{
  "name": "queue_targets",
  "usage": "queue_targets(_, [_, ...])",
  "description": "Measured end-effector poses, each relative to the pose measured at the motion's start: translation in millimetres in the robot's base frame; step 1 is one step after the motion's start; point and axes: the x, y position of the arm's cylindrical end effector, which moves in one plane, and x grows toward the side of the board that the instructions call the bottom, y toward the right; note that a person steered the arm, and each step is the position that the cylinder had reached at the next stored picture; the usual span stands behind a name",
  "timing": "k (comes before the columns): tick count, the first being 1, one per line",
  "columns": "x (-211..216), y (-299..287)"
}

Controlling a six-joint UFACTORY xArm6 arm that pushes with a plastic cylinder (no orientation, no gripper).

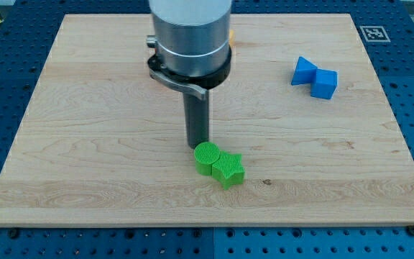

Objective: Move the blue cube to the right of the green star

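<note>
Blue is the colour to look for: the blue cube (325, 83) sits far off at about 2 o'clock from my tip (198, 146), near the view's top right. Another blue block (303, 70) with slanted sides touches it on its 10 o'clock side. I cannot name that one's shape for sure.

My tip is down on the wooden desk (85, 144), just at the 12 o'clock edge of a round green block (207, 157). It looks like it is touching that block or almost touching. The green star (228, 170) sits right against the round green block, at the round one's 4 o'clock.

This arm has no jaws at all, only a straight dark rod, so nothing is held and nothing can be wide or narrow.

What matters most is this: the blue cube is well apart from the green star, up at about 1 o'clock from it. The spot it must reach is at the star's 3 o'clock. So I think my tip has to leave the green blocks, go round to the cube's far side, near its 1 o'clock, and push it toward 7 o'clock. The other blue block may get in the way, since the two touch
</note>
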Motion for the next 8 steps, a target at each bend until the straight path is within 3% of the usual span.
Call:
queue_targets(1, [-29.4, 2.2])
queue_targets(2, [-50.1, 41.3])
queue_targets(4, [-50.1, 75.3])
queue_targets(6, [-35.6, 240.4])
queue_targets(7, [-70.7, 287.4])
queue_targets(8, [-107.6, 269.4])
